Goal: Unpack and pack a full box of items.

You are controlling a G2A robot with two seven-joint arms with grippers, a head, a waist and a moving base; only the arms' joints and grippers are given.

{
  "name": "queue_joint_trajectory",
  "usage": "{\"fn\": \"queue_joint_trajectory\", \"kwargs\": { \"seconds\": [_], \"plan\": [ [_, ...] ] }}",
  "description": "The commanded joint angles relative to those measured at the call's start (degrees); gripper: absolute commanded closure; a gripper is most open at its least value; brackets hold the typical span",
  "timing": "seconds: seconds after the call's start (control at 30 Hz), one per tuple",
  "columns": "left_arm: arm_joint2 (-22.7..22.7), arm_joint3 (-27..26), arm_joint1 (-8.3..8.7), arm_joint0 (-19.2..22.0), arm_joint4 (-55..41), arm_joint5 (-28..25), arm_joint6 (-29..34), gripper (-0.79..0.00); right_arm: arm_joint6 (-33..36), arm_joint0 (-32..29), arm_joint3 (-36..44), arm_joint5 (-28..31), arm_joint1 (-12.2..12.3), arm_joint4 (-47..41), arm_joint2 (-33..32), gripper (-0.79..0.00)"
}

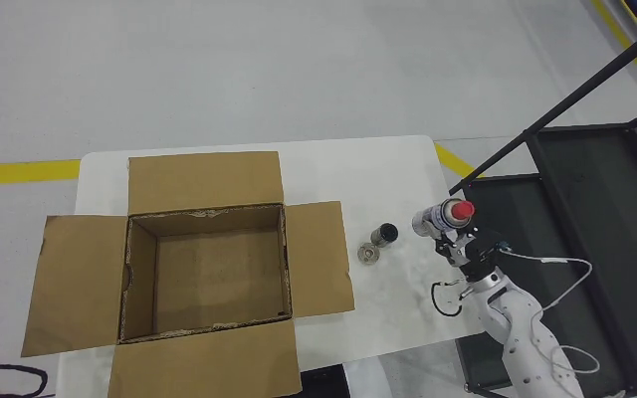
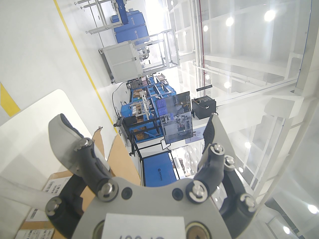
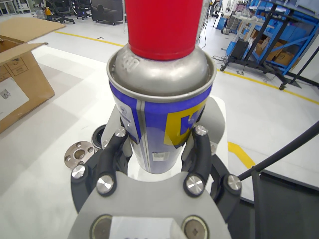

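The right gripper (image 3: 162, 130) is clamping the spray can (image 3: 162, 95) near the table's (image 1: 398, 179) right edge, well apart from the empty box (image 1: 204, 182). The left gripper (image 2: 137, 120) is hanging spread apart, holding nothing. Packing seems to be starting — next comes carrying the can over the box's rim.

red cap (image 3: 163, 13) of spray can (image 3: 159, 115) cut off at edge, box (image 1: 204, 179) front flap cropped

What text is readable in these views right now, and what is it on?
Spray can: blue letters on yellow, partly hidden by the right gripper; unreadable.
Cardboard box stickers: too small.
White tag on the left gripper: cropped, unreadable.
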State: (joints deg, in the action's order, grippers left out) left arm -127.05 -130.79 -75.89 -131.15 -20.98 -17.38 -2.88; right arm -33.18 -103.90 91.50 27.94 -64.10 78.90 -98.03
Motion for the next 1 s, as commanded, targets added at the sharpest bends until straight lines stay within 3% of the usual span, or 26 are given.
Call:
{"fn": "queue_joint_trajectory", "kwargs": {
  "seconds": [0.0,0.37,0.5,0.77,0.97],
  "plan": [
    [0.0,0.0,0.00,0.0,0.0,0.0,0.0,-0.785,0.5,-3.1,5.8,-0.8,0.1,1.1,-1.3,0.000],
    [0.0,0.0,0.00,0.0,0.0,0.0,0.0,-0.785,2.9,-15.3,27.2,-2.2,0.0,6.0,-3.6,0.000],
    [0.0,0.0,0.00,0.0,0.0,0.0,0.0,-0.785,3.1,-16.9,30.6,-1.0,0.0,7.0,-2.7,0.000],
    [0.0,0.0,0.00,0.0,0.0,0.0,0.0,-0.785,4.5,-18.1,33.1,9.7,0.5,3.1,-1.8,0.000],
    [0.0,0.0,0.00,0.0,0.0,0.0,0.0,-0.785,8.6,-19.5,38.7,10.8,0.6,3.4,-0.4,0.000]
  ]
}}
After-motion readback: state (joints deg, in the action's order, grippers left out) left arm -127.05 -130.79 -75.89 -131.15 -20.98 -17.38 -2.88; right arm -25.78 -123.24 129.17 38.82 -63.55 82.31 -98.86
